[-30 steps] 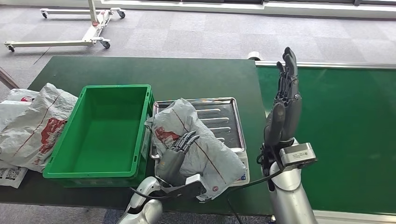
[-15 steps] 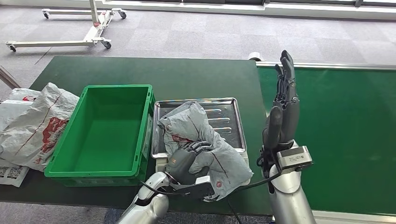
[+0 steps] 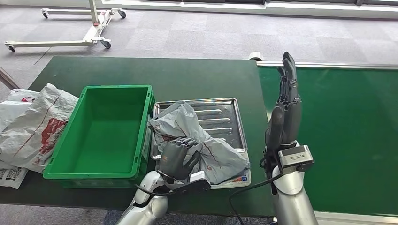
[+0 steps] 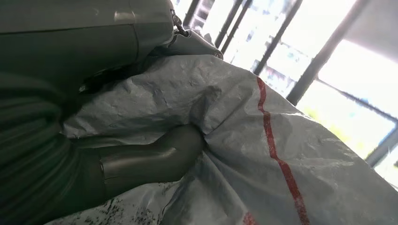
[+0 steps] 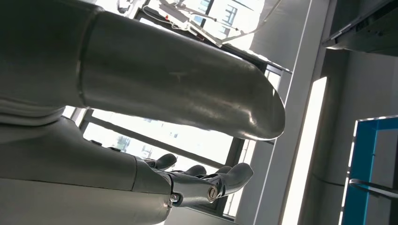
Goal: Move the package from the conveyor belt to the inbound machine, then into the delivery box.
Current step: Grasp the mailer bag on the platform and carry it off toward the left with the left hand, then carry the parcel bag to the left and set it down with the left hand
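Watching the head view, I see the package [image 3: 197, 140] has bunched up on the tray [image 3: 230, 117] of the inbound machine over the last second, beside the green box [image 3: 105, 129] on the bench [image 3: 187, 77]. My left robot hand [image 3: 174, 158] now grips its near edge, so I judge the lift into the box comes next. It looks grey, crumpled, red-striped. My right robot hand [image 3: 285, 105] stands upright, fingers straight, holding nothing.

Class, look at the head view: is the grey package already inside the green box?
No. The grey package lies on the metal tray, beside the green box.
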`<action>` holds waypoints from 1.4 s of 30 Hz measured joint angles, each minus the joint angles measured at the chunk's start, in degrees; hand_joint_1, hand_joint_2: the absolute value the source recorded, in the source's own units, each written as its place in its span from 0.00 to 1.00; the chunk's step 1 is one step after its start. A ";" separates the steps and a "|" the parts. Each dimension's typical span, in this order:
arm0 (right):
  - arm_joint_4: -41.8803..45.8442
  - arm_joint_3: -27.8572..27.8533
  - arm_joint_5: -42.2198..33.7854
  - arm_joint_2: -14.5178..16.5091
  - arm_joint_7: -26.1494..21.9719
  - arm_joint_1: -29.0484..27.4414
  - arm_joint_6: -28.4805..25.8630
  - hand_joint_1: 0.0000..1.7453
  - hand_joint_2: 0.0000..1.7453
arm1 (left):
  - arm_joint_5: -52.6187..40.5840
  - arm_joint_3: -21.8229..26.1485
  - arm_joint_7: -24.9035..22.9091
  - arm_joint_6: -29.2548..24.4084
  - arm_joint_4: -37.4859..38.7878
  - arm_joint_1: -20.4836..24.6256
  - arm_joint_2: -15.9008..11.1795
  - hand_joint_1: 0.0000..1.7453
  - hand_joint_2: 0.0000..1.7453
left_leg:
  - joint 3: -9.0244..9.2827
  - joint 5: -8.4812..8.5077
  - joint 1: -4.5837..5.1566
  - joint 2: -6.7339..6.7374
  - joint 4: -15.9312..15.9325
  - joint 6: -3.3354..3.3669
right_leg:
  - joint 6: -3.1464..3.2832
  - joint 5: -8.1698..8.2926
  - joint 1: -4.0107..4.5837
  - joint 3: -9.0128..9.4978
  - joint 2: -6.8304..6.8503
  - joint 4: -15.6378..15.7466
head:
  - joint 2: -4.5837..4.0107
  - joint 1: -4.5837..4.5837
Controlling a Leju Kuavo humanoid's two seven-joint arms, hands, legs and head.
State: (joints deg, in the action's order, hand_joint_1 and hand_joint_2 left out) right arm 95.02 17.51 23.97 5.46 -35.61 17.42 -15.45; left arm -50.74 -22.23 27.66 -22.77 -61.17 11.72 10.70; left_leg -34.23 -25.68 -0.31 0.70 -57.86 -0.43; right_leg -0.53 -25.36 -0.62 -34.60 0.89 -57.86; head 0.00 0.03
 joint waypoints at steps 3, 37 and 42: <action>-0.16 -0.28 0.00 0.00 0.07 -0.41 0.01 0.00 0.00 | -0.87 2.56 -1.00 -6.07 -3.72 0.08 -0.31 1.00 1.00 | -0.03 0.00 0.00 0.00 0.00 0.00 | 0.00 0.00 0.01 -0.02 0.01 0.00 | 0.00 0.00; -3.14 -0.01 -4.53 0.55 -1.69 -2.45 0.58 0.00 0.00 | -24.72 42.81 -26.35 -17.38 30.26 25.22 -10.96 0.33 1.00 | 0.10 0.07 -0.02 0.25 0.04 -0.14 | 0.18 0.10 0.02 -0.05 -0.20 -0.03 | 0.00 0.01; -3.14 -0.01 -4.90 0.39 -2.26 -3.27 0.74 0.00 0.00 | -26.58 49.20 -25.20 -17.38 29.26 25.77 -10.40 0.00 0.00 | 0.14 0.02 -0.01 0.35 0.04 -0.18 | 0.18 0.10 0.02 -0.05 -0.32 -0.03 | 0.00 0.00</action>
State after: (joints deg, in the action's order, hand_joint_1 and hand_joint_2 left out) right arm 91.89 17.51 19.08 5.86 -37.86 14.14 -14.71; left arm -77.33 26.97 2.46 -40.15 -31.91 37.49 0.29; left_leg -34.09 -25.65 -0.32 1.05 -57.82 -0.61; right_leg -0.35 -25.26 -0.60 -34.66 0.57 -57.89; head 0.00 0.03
